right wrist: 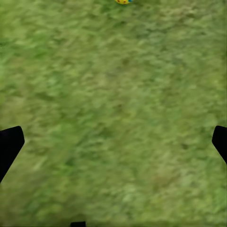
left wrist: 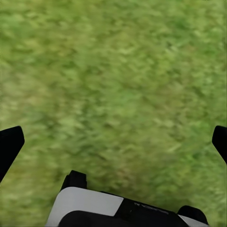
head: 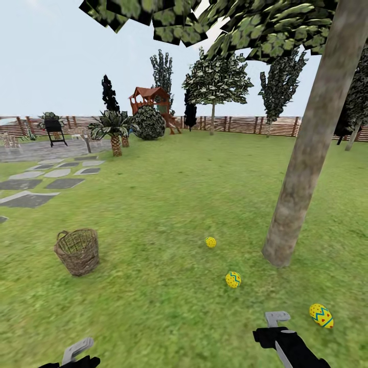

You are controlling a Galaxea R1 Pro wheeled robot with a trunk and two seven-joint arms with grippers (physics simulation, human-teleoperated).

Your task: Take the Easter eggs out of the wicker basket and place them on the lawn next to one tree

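Note:
Three yellow painted Easter eggs lie on the lawn (head: pixel 168 204) near the thick grey-brown trunk of the tree (head: pixel 306 153): one egg (head: pixel 210 242) left of the trunk's foot, a second egg (head: pixel 233 279) nearer to me, and a third egg (head: pixel 321 315) at the lower right. The wicker basket (head: pixel 77 251) stands upright on the grass to the left, apart from them; what I see of its inside is bare weave. My right gripper (head: pixel 276 327) hangs low, just left of the third egg, open and holding nothing (right wrist: pixel 116 142). My left gripper (head: pixel 76 352) is also open over grass (left wrist: pixel 116 142). An egg (right wrist: pixel 124 1) peeks in at the edge of the right wrist view.
Grey stepping stones (head: pixel 30 184) run along the left. Short palms (head: pixel 115 130), a bush (head: pixel 149 122), a red-roofed playhouse (head: pixel 151 99) and slim trees stand far back before the wooden fence (head: pixel 245 124). Open grass lies between basket and tree.

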